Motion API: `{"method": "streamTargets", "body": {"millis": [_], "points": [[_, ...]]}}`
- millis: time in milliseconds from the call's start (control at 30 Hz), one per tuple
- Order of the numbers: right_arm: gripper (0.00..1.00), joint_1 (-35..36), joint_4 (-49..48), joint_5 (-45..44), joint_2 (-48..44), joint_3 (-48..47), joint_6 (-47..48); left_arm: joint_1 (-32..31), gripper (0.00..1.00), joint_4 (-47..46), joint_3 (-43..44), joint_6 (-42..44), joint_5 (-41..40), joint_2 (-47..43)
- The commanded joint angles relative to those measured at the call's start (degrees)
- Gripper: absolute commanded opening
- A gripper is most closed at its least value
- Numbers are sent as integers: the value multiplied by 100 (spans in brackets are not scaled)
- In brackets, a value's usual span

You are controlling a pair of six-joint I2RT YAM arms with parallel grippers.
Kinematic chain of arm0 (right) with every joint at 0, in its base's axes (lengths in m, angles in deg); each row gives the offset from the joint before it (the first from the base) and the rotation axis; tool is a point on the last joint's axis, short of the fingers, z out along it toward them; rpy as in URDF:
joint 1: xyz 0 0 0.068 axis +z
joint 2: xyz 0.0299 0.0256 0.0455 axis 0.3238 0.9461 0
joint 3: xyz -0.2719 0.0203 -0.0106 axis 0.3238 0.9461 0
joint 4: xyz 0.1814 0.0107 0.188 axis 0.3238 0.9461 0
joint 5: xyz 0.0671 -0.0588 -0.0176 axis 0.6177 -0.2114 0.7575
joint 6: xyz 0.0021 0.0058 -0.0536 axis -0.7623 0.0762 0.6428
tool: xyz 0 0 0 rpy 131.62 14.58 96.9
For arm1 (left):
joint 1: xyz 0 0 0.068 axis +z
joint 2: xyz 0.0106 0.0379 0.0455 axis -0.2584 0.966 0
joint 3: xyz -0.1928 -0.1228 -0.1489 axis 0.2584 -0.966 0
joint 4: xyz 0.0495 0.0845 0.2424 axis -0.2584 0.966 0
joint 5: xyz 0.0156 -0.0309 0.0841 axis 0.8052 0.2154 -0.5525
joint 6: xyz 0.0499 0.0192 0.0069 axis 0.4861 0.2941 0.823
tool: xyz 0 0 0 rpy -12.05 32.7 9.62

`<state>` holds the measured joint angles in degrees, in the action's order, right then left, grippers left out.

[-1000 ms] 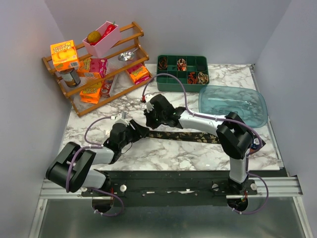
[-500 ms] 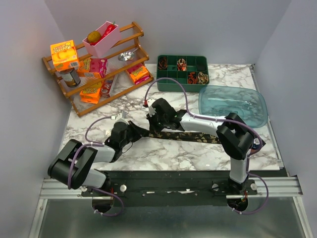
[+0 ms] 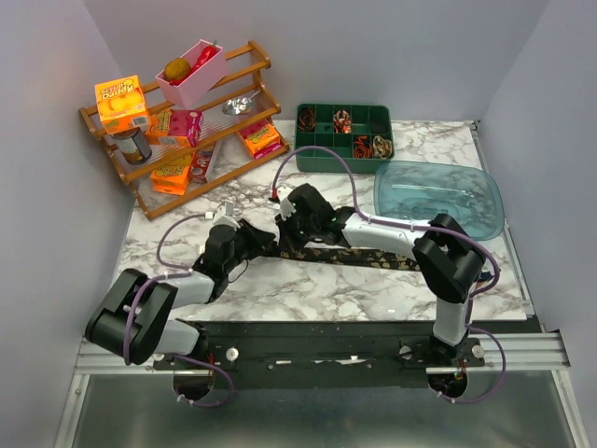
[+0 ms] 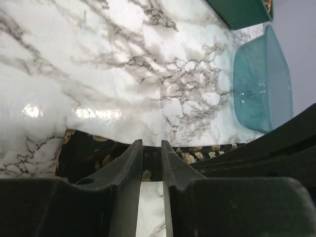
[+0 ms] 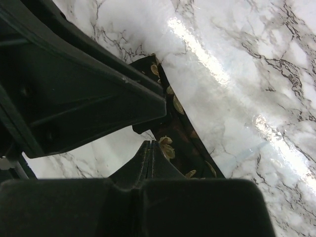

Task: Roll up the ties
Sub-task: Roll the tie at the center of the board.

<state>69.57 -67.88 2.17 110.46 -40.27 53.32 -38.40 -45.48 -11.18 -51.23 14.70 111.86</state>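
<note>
Tie [image 3: 366, 256]: dark, gold-patterned, flat across mid worktop [image 3: 373, 291].
Left gripper [image 4: 152, 144]: narrowly parted, astride the tie's end.
Right gripper [image 5: 149, 143]: clenched, tip on the tie, close beside.
Coils [image 3: 370, 146]: in tray [image 3: 322, 161].

place: robot lab cell | signs: plain grey walls [image 3: 373, 47], bolted aluminium rail [image 3: 532, 348]

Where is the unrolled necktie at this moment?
In the top view the dark patterned necktie lies flat across the middle of the marble table, nearer than the green divided tray; its left end meets the left gripper and the right gripper.
</note>
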Motion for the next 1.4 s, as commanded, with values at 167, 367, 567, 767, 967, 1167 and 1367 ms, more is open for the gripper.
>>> {"method": "streamTargets", "body": {"millis": [167, 367, 567, 767, 967, 1167, 1367], "points": [[1, 21, -195, 456, 170, -310, -21, 408, 32, 702, 159, 288, -14, -509], [1, 48, -213, 570, 337, -450, -39, 619, 29, 711, 71, 332, 162, -430], [1, 48, -134, 474, 820, -582, -56, 821, 41, 763, 62, 402, 390, -509], [1, 48, -54, 34, 1111, -538, -4, 945, 65, 772, -26, 587, 742, -501], [1, 48, -28, -54, 1234, -521, 14, 945, 70, 351, -149, 561, 1093, 16], [1, 39, -28, -19, 1234, -503, -4, 936, 57, -598, -395, 280, 1313, 781], [1, 39, -28, 104, 1243, -556, -12, 901, 42, -1397, -492, 16, 1357, 1405]]}}
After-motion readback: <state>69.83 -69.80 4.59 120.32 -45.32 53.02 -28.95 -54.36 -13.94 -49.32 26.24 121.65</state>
